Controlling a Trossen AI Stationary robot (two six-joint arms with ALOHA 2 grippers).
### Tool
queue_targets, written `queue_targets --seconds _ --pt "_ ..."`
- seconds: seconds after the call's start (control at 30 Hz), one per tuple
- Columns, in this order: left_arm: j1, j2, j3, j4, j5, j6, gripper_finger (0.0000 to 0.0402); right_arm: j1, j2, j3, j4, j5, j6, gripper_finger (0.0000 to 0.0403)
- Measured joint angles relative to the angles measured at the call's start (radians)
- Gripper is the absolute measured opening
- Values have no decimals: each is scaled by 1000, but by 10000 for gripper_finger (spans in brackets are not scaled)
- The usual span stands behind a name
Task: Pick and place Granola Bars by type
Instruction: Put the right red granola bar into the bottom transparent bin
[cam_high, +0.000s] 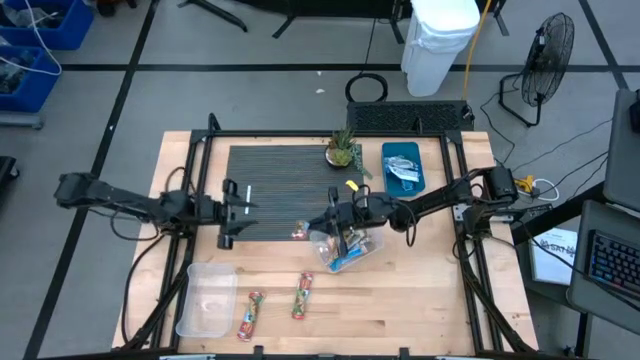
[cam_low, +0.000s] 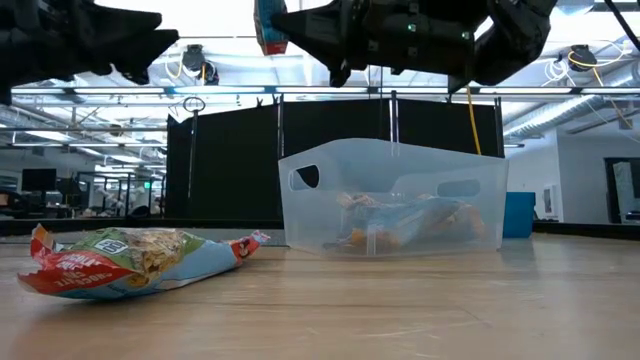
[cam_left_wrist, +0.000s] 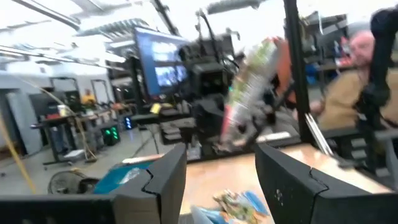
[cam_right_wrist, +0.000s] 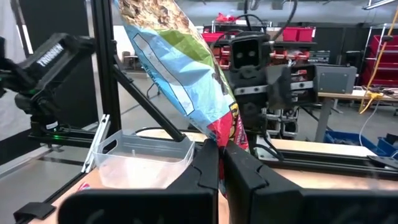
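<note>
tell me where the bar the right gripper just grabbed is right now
The granola bar hangs pinched in the right gripper, lifted off the table near its middle, above the clear bin of mixed bars and facing the left gripper.

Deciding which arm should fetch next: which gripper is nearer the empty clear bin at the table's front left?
Left. The left gripper hovers just behind the empty clear bin, open. The right gripper is farther off toward the table's middle, over the filled bin, shut on a granola bar.
</note>
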Motion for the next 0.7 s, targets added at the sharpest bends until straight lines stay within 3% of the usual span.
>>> queue_targets --seconds 0.2,0.33,0.47,0.7 --pt "-51 280 150 49 -19 83 195 -1 0 0 -12 0 -1 0" --pt "-83 427 269 41 -58 220 195 1 0 0 -23 0 0 0" --pt "-116 482 360 46 -88 334 195 1 0 0 -31 0 0 0" --pt "-132 496 445 20 -79 340 195 0 0 0 -36 2 -5 0"
